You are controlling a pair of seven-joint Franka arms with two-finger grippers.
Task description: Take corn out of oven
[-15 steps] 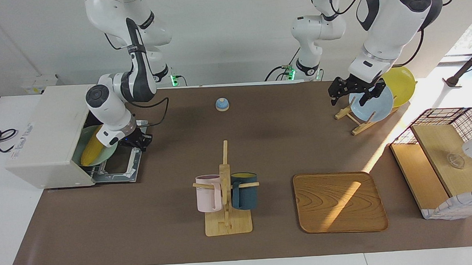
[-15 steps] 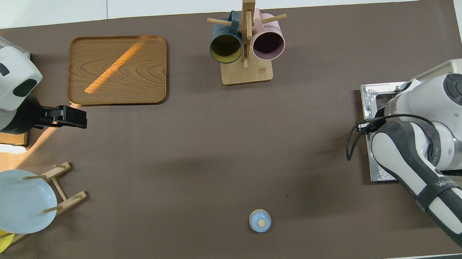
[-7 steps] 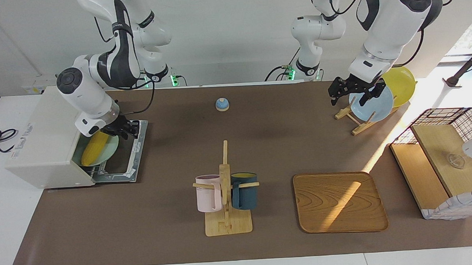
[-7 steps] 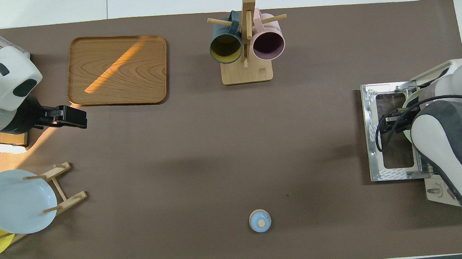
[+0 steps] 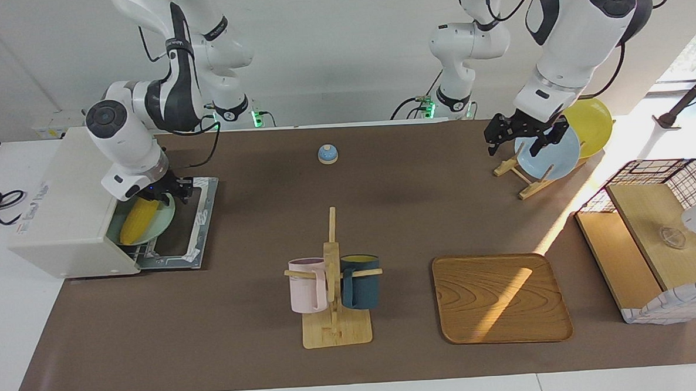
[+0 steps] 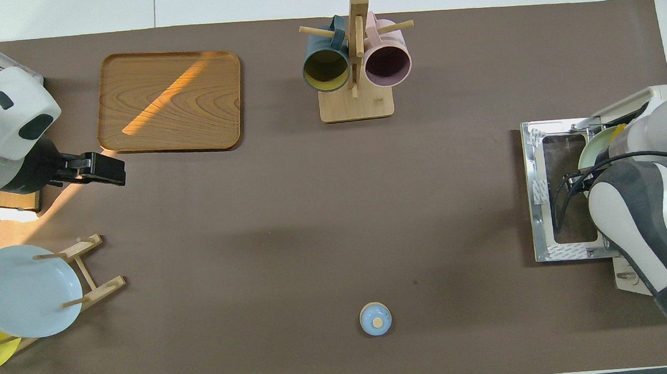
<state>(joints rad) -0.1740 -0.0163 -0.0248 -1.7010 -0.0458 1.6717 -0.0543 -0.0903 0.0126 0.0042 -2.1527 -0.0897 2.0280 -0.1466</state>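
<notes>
The smooth, tapered yellow corn (image 5: 137, 220) lay on a pale green round plate (image 5: 162, 218) in the boxy off-white oven (image 5: 66, 202), whose door (image 5: 186, 226) lay dropped flat on the surface. The right gripper (image 5: 159, 197) had shifted from over the door to over the corn's upper end; whether its jaws gripped it could not be told. The left gripper (image 5: 521, 135) stayed over the gap between the plate rack and the wooden tray, jaws apart and empty.

- We see two glossy white arms, the right arm (image 5: 144, 110) and the left arm (image 5: 570, 39), built of rounded segments.
- Dark grey panels run along the links; round dark caps cover the joints.
- Black cables loop beside each wrist.
- Black grippers end both arms.
- Green lights glow at the bases.
</notes>
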